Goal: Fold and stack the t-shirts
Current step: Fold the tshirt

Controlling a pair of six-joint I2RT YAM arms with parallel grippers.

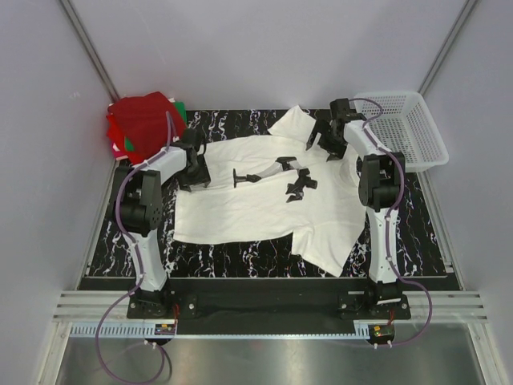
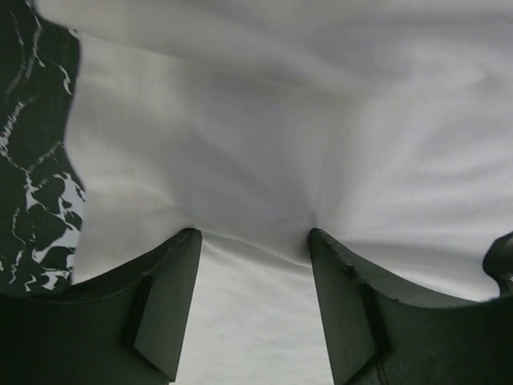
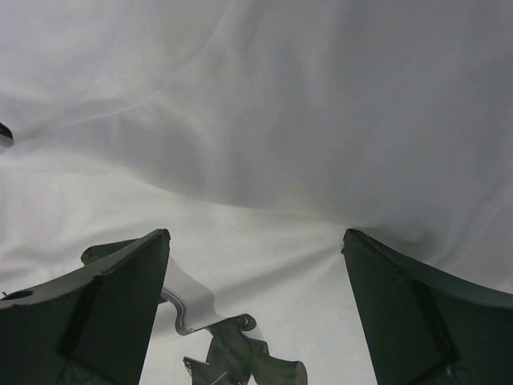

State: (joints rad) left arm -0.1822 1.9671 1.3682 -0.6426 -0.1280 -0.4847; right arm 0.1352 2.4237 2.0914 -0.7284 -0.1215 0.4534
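Observation:
A white t-shirt (image 1: 264, 200) with a black print (image 1: 292, 180) lies spread flat on the black marbled table (image 1: 240, 261). My left gripper (image 1: 196, 171) is down on the shirt's left edge. In the left wrist view it (image 2: 252, 234) is open, with both fingertips (image 2: 186, 241) pressed into the white cloth (image 2: 264, 136). My right gripper (image 1: 327, 146) is down on the shirt's far right part, near a sleeve. In the right wrist view it (image 3: 255, 234) is open, its tips touching the cloth (image 3: 280, 120), with the print (image 3: 240, 357) between them. Folded red and green t-shirts (image 1: 144, 122) are stacked at the back left.
A white plastic mesh basket (image 1: 405, 128) stands at the back right corner, just beyond the right arm. The red and green stack sits right behind the left arm's wrist. Grey walls close in the table on three sides.

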